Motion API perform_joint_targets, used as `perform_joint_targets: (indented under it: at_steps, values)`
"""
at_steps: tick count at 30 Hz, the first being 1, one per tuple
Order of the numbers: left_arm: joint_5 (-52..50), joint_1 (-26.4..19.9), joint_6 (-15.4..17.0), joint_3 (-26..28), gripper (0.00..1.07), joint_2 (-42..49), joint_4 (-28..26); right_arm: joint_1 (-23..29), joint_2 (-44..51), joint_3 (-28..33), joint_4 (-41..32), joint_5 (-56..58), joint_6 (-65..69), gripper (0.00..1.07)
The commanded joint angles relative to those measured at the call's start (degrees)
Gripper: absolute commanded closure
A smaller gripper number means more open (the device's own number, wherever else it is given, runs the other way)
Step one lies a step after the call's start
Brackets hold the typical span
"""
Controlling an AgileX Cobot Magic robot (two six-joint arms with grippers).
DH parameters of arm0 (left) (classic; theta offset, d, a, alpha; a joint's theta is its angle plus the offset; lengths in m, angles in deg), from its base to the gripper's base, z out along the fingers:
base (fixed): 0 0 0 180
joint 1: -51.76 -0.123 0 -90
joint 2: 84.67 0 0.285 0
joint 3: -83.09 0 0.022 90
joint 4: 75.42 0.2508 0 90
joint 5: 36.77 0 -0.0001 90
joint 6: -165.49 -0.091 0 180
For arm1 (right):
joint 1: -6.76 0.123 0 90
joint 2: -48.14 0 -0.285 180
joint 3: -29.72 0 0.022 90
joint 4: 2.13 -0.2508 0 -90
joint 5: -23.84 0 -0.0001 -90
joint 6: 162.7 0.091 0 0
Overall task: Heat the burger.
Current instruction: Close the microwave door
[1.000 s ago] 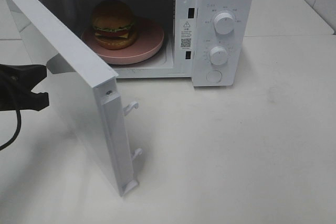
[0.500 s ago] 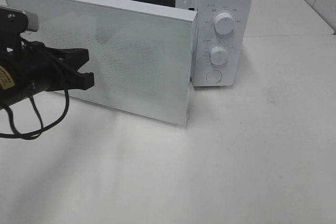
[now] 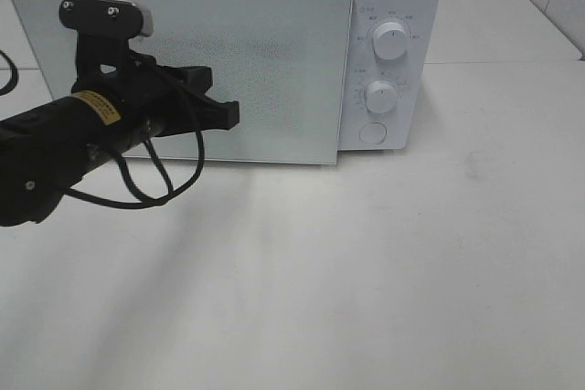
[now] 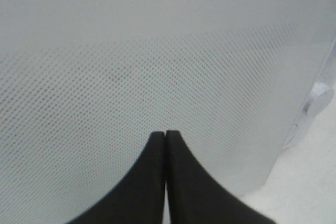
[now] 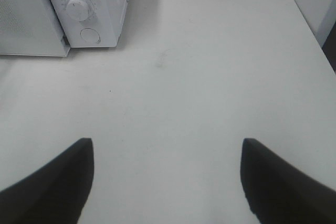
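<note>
- Now, your left claw (image 4: 166, 136) is pinched tight, empty, tip at the microwave door (image 3: 274, 52).
- Your right claw (image 5: 167, 145) is spread wide over the bench (image 5: 210, 77).
- The door hides the burger; probably inside.
- Likely soft and light: hold its sides gently.

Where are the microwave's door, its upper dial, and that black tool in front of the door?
White speckled microwave door (image 3: 283, 61), high view, bare front panel.
Upper round white dial (image 3: 391, 40), high view, knob centre.
Left black tool (image 3: 234, 115), high view, its closed tips.
</note>
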Motion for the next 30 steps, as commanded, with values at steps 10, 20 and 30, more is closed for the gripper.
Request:
perform_joint_targets:
  at_steps: [10, 20, 30]
  values:
    - [2.41, 4.93, -8.88, 11.63, 1.07, -6.42, -12.49, -0.17, 1.6, 0.23, 0.23, -0.63, 0.17, 0.32]
    - [5.56, 4.93, -9.17, 19.82, 1.07, -10.77, -14.5, -0.17, 1.6, 0.23, 0.23, -0.63, 0.17, 0.32]
    - [10.6, 3.44, -9.34, 27.16, 1.07, -13.87, -16.16, -0.17, 1.6, 0.23, 0.17, -0.63, 0.17, 0.32]
